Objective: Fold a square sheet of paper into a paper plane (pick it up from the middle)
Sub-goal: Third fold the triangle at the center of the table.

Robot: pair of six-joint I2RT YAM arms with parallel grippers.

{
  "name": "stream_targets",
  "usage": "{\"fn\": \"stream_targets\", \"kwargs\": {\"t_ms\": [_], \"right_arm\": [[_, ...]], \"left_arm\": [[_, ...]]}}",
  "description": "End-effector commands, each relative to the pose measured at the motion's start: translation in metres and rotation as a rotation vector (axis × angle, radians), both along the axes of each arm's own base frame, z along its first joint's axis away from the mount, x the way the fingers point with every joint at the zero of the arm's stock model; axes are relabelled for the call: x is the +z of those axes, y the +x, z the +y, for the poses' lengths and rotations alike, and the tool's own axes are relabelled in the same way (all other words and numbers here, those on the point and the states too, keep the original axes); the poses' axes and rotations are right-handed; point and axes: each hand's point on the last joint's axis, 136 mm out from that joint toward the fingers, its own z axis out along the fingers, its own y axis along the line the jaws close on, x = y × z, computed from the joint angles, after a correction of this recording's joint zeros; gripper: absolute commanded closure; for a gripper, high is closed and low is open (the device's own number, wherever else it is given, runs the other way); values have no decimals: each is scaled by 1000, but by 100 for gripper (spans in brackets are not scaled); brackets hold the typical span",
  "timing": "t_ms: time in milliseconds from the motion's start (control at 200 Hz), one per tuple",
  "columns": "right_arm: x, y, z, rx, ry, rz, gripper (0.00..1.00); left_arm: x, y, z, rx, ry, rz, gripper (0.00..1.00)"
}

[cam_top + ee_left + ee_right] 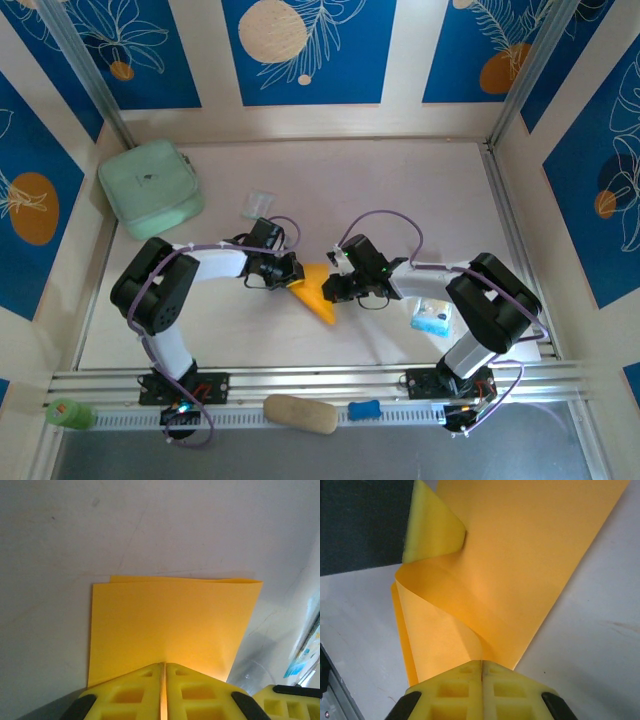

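The orange-yellow sheet of paper point(318, 293) lies folded between the two grippers in the middle of the table. My left gripper point(293, 276) is shut on its left edge; in the left wrist view the sheet point(170, 625) spreads flat ahead of the shut jaws point(163, 666), doubled along its far edge. My right gripper point(333, 287) is shut on the paper's right side; in the right wrist view the paper point(520, 565) curls in a loop above the jaws point(482, 663), and the other gripper's yellow fingertip point(432, 527) touches it at upper left.
A mint-green pouch point(150, 186) lies at the back left. A small clear wrapper point(257, 205) sits behind the left arm. A blue-and-white packet point(432, 317) lies by the right arm. On the front rail sit a tan oval lump point(299, 413) and a blue piece point(364, 409).
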Motion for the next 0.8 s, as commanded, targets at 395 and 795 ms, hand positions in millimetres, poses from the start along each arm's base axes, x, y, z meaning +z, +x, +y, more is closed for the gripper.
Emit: {"fn": "stream_targets", "kwargs": {"t_ms": [395, 795], "right_arm": [[20, -1, 20, 71, 80, -7, 96], [22, -9, 29, 129, 92, 1, 96]], "left_arm": [[-1, -7, 8, 0, 21, 14, 90], [-2, -7, 8, 0, 19, 15, 90]]}}
